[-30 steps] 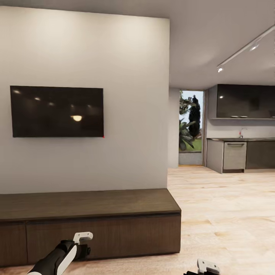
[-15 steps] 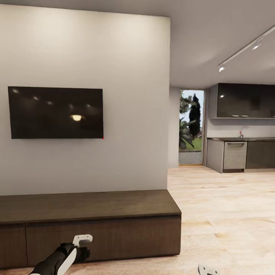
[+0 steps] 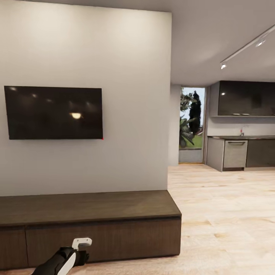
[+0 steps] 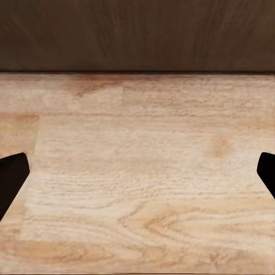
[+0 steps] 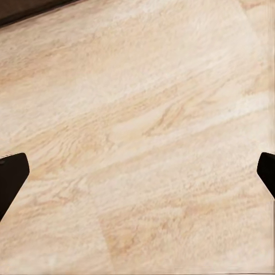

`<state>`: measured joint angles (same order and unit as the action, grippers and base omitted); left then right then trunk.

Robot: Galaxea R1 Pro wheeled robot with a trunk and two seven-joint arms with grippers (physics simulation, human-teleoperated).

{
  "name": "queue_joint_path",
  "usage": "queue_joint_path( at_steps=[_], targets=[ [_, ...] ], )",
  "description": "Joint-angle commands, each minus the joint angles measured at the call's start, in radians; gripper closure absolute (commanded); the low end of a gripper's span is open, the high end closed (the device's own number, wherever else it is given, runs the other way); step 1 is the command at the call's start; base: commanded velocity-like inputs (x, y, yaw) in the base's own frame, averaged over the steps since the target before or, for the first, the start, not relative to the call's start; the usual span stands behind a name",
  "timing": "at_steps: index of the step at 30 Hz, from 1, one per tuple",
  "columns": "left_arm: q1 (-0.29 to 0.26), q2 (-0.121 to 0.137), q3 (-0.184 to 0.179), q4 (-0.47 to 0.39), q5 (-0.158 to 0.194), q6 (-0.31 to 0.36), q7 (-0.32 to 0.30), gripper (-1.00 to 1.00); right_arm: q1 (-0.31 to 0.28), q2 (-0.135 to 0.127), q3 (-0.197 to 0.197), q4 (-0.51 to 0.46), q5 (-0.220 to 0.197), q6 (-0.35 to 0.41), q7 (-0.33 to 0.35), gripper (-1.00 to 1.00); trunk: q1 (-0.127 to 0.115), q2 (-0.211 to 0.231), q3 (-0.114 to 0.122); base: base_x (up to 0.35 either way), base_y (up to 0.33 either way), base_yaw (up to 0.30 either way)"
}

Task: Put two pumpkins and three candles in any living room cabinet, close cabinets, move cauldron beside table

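Note:
The long low dark-brown cabinet (image 3: 103,229) runs along the wall under a TV, and its flat fronts look shut. My left arm (image 3: 63,259) reaches toward its base from the bottom of the head view. In the left wrist view my left gripper (image 4: 137,177) is open over bare wood floor, with the cabinet front (image 4: 137,34) just ahead. My right gripper (image 5: 137,177) is open too, with nothing between its fingers and floor planks beneath it. A dark strip of the cabinet (image 5: 23,8) shows at one corner. The pumpkins, candles, cauldron and table are out of view.
A black TV (image 3: 53,112) hangs on the white wall above the cabinet. To the right, light wood floor (image 3: 225,214) leads to a kitchen with grey cupboards (image 3: 235,152) and a doorway to a garden (image 3: 191,126).
The whole head picture has shifted slightly, so the camera moved. The white part of my right wrist slid off the bottom edge, and my left arm shows a little lower.

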<state>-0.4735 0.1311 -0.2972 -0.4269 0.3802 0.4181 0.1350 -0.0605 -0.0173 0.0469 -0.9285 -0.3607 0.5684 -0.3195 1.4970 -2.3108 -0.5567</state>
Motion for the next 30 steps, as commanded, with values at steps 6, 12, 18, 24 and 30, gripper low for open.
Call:
queue_joint_path(
  at_steps=[6, 12, 18, 24, 30],
  targets=[
    [0.0, 0.001, -0.009, 0.037, 0.011, -0.032, 0.008, -1.0, -0.005, -0.005, 0.005, 0.085, -0.009, -0.044, -0.006, -1.0, -0.023, 0.041, 0.008, 0.0, 0.0, 0.0],
    [0.0, 0.0, -0.016, 0.078, 0.011, -0.075, 0.008, -1.0, -0.007, -0.008, 0.006, 0.128, -0.009, -0.056, -0.004, -1.0, -0.046, 0.083, 0.017, 0.0, 0.0, 0.0],
    [0.0, -0.001, -0.038, 0.137, 0.011, -0.132, 0.008, -1.0, -0.007, -0.01, 0.007, 0.171, -0.009, -0.11, -0.004, -1.0, -0.069, 0.125, 0.026, 0.0, 0.0, 0.0],
    [0.0, 0.0, -0.043, 0.148, 0.011, -0.144, 0.008, -1.0, -0.007, -0.017, 0.007, 0.199, -0.009, -0.13, -0.004, -1.0, -0.092, 0.167, 0.035, 0.0, 0.0, 0.0],
    [0.003, 0.0, -0.045, 0.165, 0.011, -0.174, 0.008, -1.0, -0.007, -0.028, 0.007, 0.223, -0.009, -0.136, -0.004, -1.0, -0.115, 0.209, 0.044, 0.0, 0.0, 0.0]
  ],
)
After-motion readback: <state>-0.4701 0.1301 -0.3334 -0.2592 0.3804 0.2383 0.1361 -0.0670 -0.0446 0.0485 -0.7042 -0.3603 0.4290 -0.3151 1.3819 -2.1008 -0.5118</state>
